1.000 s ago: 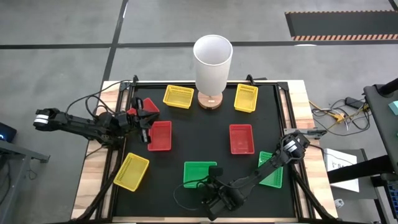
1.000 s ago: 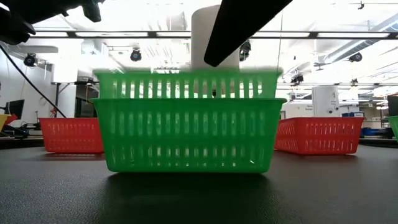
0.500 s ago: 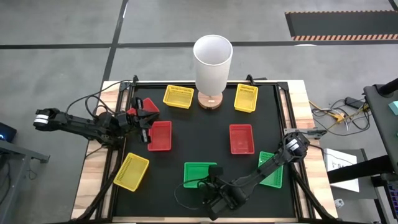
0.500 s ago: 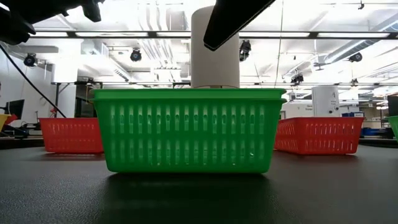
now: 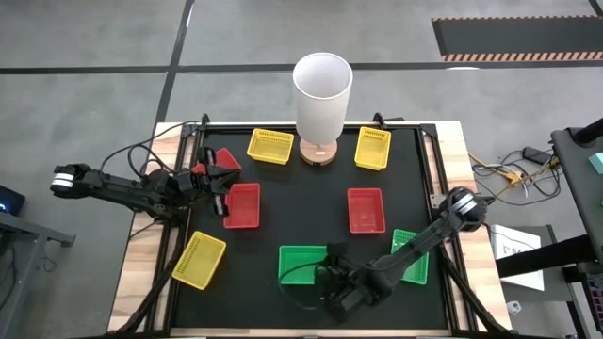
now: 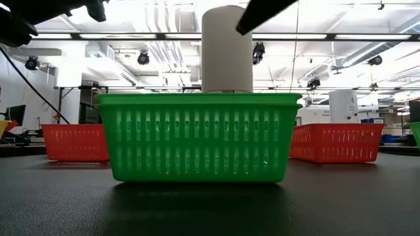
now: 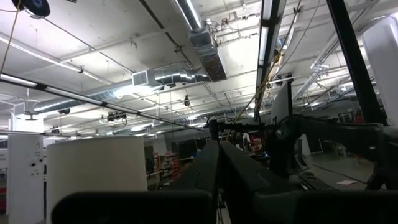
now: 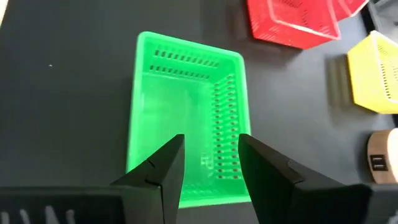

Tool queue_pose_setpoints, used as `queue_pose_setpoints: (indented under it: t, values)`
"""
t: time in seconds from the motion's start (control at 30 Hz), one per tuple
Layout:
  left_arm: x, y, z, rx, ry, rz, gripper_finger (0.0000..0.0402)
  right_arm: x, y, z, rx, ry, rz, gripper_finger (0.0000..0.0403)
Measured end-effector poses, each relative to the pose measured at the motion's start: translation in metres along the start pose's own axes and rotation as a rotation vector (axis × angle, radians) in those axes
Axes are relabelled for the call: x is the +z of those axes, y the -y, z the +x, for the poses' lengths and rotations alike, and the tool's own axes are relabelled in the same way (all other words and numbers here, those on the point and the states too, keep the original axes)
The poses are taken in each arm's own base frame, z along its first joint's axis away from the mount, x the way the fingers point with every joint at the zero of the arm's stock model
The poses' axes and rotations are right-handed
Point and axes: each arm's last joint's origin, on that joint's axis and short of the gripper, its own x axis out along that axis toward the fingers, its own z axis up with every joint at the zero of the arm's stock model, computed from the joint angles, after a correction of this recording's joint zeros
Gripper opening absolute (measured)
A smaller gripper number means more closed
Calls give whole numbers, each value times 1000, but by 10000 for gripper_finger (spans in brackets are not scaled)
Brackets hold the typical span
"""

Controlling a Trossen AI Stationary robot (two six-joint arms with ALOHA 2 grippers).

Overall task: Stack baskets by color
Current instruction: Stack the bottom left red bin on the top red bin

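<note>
A green basket (image 5: 301, 265) stands on the black mat near the table's front edge; in the low view this green stack (image 6: 197, 137) shows a doubled rim. My right gripper (image 8: 211, 142) hangs open above its near end (image 8: 186, 186), clear of it. A second green basket (image 5: 415, 258) lies to the right, partly under my right arm. Red baskets (image 5: 242, 205) (image 5: 366, 209) rest mid-table, and yellow ones (image 5: 270, 146) (image 5: 372, 148) (image 5: 199, 259) at the back and front left. My left gripper (image 5: 219, 184) waits shut at the left, pointing upward; a third red basket (image 5: 228, 158) shows beside it.
A tall white cylinder (image 5: 322, 89) on a wooden base stands at the back middle of the mat. Cables run along the left wooden border (image 5: 160, 245). Bare mat lies between the two red baskets and in front of the green stack.
The upper green basket has dropped down into the lower one and now sits nested in it. My right gripper has let it go and has drawn up a little, still above the stack.
</note>
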Motion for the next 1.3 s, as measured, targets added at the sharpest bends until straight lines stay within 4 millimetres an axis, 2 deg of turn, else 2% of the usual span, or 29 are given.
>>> queue_pose_setpoints:
  t: [0.17,0.33,0.6,0.83,0.93,1.1,1.3]
  values:
    - [1,0,0,1,3,0,0,-26,21,-10,39,128,49,136]
    - [2,0,1,4,12,0,0,-46,43,-25,50,343,93,121]
    - [0,0,1,1,0,0,0,-86,68,-28,-1,657,44,87]
    - [-6,3,3,-8,-27,2,0,-116,108,-21,-5,667,91,33]
    - [-12,4,4,-16,-54,3,0,-126,122,-26,-7,687,86,14]
    - [-24,9,6,-32,-117,-30,0,-144,137,-42,-38,740,74,9]
    - [-36,13,10,-46,-175,-39,0,-167,147,-49,-59,775,80,9]
